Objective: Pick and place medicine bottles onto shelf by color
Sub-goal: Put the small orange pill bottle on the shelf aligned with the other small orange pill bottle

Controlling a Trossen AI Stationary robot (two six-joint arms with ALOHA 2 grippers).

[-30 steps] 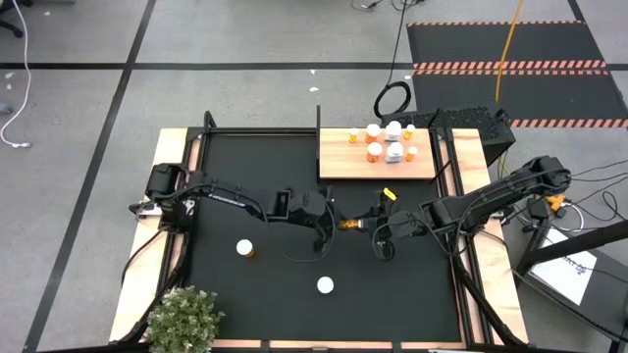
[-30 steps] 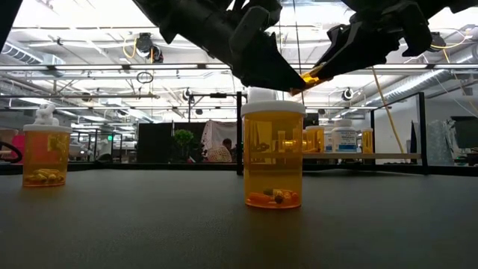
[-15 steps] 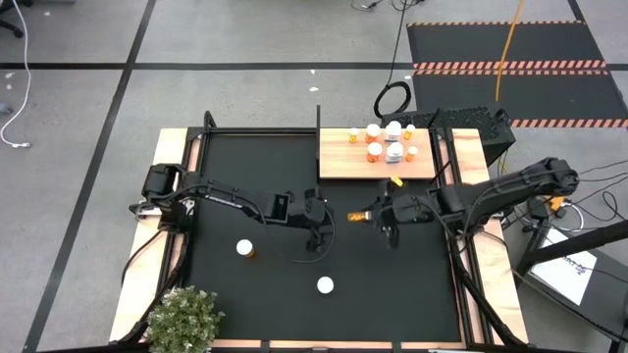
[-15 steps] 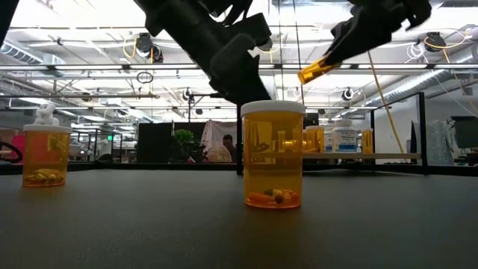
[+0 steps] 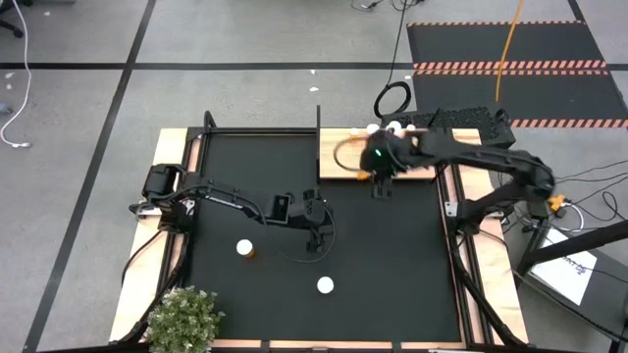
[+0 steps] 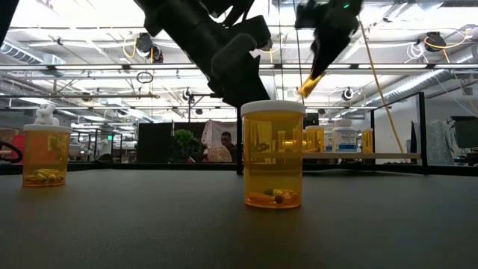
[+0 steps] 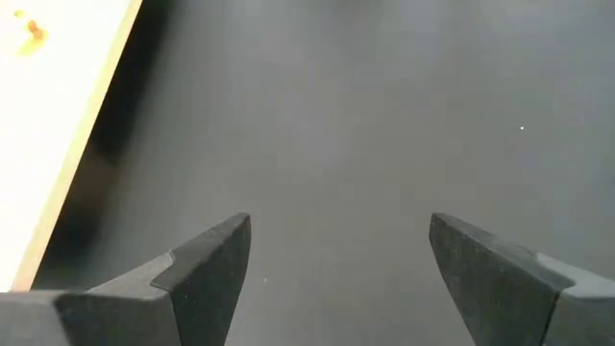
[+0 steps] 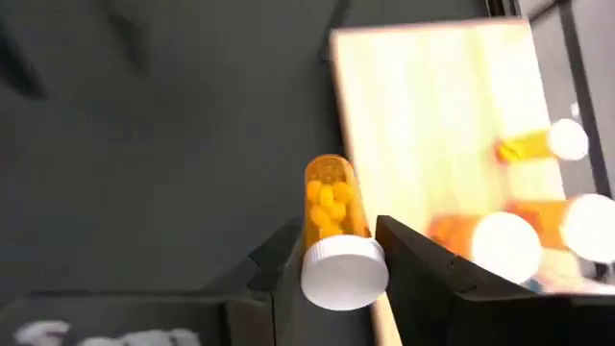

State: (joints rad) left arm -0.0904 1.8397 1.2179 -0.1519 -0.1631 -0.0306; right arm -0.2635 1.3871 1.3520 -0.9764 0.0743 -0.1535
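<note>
My right gripper is shut on an orange medicine bottle with a white cap. It hangs over the near left corner of the light-wood shelf. In the low view this bottle slants down below the gripper. More bottles stand on the shelf. Two bottles stand upright on the black mat, one at the left and one nearer the front. My left gripper is open over the middle of the mat with nothing between its fingers. My right gripper pinches the bottle at its cap end between its two fingers. The bottle lies along the fingers and its orange body sticks out past their tips. The fingers slant down from above. The bottle is tilted and lifted clear of mat and shelf.
A small potted plant stands at the table's near left corner. A thin black post rises at the shelf's far left corner. Bare black mat lies between the shelf and the near edge.
My left gripper has opened and let go of the orange bottle, then kept still. My right gripper has carried that bottle up and toward the far edge, from the middle of the mat to the shelf's near left corner, tipping more steeply downward.
</note>
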